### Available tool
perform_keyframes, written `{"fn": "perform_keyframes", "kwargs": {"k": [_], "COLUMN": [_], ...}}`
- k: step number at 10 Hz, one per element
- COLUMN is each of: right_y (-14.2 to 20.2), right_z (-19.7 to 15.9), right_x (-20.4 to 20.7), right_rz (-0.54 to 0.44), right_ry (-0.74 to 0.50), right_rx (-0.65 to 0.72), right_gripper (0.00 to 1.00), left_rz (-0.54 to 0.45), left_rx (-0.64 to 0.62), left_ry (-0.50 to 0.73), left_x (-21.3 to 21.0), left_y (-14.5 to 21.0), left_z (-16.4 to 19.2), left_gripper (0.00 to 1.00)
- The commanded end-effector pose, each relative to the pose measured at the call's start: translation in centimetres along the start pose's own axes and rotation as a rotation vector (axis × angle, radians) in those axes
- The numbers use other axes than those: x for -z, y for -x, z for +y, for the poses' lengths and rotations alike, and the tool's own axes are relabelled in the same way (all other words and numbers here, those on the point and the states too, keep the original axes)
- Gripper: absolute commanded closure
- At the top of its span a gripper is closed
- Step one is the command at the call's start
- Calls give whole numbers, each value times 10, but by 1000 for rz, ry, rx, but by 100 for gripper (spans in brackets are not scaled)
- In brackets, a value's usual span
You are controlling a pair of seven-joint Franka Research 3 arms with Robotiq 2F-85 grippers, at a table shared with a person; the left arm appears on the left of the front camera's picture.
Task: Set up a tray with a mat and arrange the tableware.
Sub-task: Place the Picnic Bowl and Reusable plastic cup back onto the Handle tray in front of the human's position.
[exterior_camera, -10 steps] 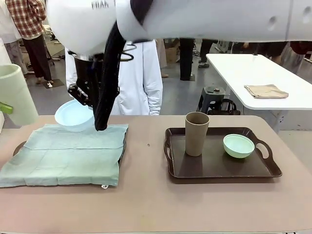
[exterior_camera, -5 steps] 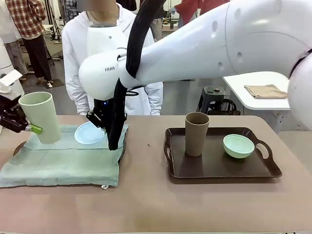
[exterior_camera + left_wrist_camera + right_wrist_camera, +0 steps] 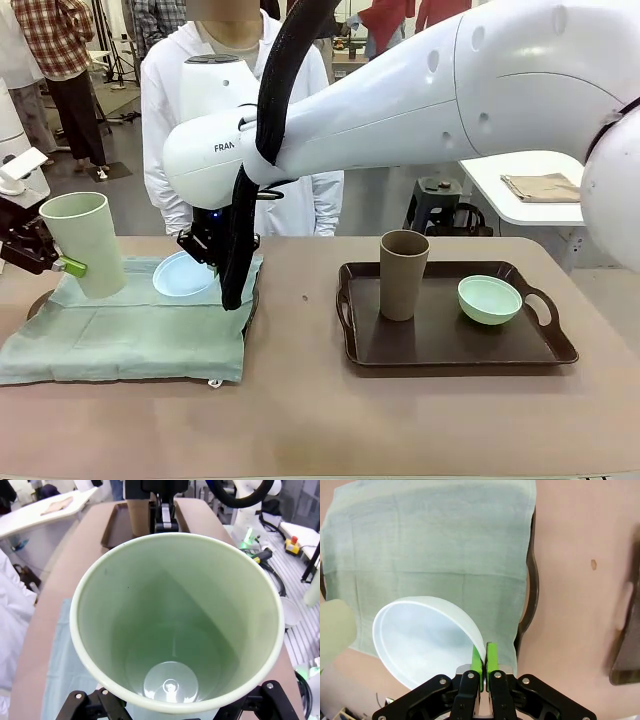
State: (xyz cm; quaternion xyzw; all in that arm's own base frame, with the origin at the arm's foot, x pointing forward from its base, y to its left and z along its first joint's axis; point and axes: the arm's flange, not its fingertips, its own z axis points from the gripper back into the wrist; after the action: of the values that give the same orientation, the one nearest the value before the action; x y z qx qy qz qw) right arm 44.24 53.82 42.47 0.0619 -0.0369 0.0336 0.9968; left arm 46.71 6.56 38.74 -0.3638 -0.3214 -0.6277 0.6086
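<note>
In the front view, the left gripper [image 3: 60, 262] is seen at the left edge of the frame, its 2 fingers clamped on the sides of the pale green cup [image 3: 85, 240]. The cup is held nearly upright, slightly tilted, over the upper left part of the green mat [image 3: 130, 325]. Whether its base touches the mat cannot be told. In the left wrist view, the cup's open mouth is seen from above, with a black finger [image 3: 80, 705] at each lower corner.

The right gripper [image 3: 484, 660] is pressed almost together, and the rim of the light blue bowl [image 3: 420, 640] is pinched between its green pads. In the front view, this bowl is held tilted at the upper right part of the mat, left of centre in the frame. Contact with the mat cannot be judged.

The mat is spread over a dark tray [image 3: 251, 300], whose edge is seen at the mat's right side. A 2nd tray [image 3: 450, 350] lies at the right of the table [image 3: 320, 410]. The brown cup [image 3: 403, 272] stands upright on its left part, and the mint green bowl [image 3: 490, 298] sits on its right part, well apart from the cup. A person in a white coat [image 3: 170, 110] is seen at the far side, upper left of centre.
</note>
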Motion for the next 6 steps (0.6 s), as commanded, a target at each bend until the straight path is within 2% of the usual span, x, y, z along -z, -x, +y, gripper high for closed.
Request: {"fn": "perform_keyframes", "kwargs": {"k": [1,3,6], "right_y": [-1,-6,-15], "right_z": [-1,2,3], "right_x": [0,18,45], "right_rz": [0,-13,-8], "right_ry": [0,0,9], "right_rx": [1,-34,-33], "right_gripper": [96,96,96], "left_rz": [-4,-37,-51], "left_rx": [-5,110,191], "left_ry": [6,8,-7], "left_x": [2,17,37], "left_y": [2,19,38], "left_z": [0,5,9], "left_gripper": [15,15,15]}}
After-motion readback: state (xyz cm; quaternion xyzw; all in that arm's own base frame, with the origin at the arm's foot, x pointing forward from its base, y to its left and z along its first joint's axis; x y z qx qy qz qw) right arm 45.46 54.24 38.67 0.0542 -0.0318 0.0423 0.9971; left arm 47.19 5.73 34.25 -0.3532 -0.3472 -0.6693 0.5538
